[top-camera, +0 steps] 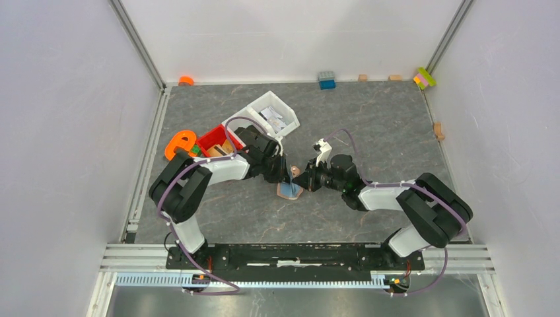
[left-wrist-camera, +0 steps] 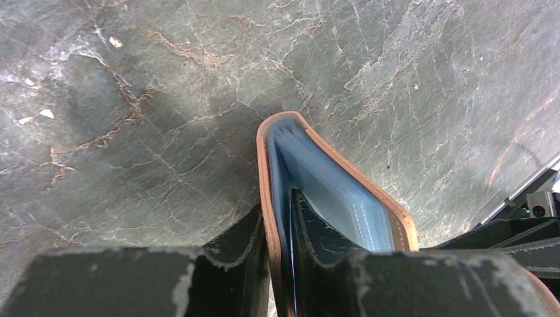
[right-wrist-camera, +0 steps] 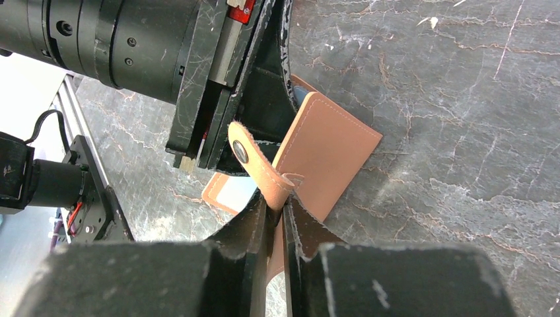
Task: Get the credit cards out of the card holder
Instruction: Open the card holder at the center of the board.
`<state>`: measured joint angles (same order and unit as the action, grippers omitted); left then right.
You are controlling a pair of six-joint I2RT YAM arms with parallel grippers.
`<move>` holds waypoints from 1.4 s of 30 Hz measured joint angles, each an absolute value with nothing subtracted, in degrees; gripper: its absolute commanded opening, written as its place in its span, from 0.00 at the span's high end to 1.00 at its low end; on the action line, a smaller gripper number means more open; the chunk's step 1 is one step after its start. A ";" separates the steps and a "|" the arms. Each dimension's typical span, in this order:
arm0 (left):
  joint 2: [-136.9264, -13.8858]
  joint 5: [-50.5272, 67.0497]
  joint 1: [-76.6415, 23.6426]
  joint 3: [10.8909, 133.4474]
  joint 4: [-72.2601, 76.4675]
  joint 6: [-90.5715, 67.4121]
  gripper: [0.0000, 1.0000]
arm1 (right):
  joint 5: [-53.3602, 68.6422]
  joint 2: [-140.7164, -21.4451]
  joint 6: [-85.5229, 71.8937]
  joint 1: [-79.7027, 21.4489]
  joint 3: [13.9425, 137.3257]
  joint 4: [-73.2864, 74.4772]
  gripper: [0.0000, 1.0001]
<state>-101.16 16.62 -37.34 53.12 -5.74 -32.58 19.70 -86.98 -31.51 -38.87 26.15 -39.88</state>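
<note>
Card holder (top-camera: 289,190): centre of worktop (top-camera: 370,132), 4 o'clock of red bin (top-camera: 218,137), propped open. Left fingers (left-wrist-camera: 245,246) clamp one flap. Right fingers (right-wrist-camera: 245,232), nearly closed, pinch closing tab (right-wrist-camera: 254,165). Credit cards: none out; extraction pending.

Black-and-white left arm (top-camera: 224,169), matching right arm (top-camera: 384,195), purple cables (top-camera: 348,135), scuffed black pincer fingers (left-wrist-camera: 320,232)

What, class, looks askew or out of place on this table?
The tan-brown leather card holder stands on edge, splayed open, rather than lying flat: the left gripper pinches one cover, the right gripper pinches its snap tab. Nothing looks spilled or damaged.
</note>
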 measured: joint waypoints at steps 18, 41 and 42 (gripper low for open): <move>-100.77 17.15 -37.36 53.10 -5.67 -32.58 0.63 | 14.74 -84.27 -29.58 -38.89 26.50 -35.05 0.79; -99.53 19.20 -37.43 51.07 -3.25 -32.60 0.63 | 9.39 -84.31 -27.11 -40.47 29.19 -28.21 0.42; -99.39 19.18 -37.47 50.98 -3.18 -32.60 0.63 | 9.17 -84.31 -27.09 -40.56 29.26 -28.05 0.42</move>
<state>-99.39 19.18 -37.47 50.98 -3.18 -32.60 9.17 -84.31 -27.09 -40.56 29.26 -28.05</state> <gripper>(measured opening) 0.365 0.575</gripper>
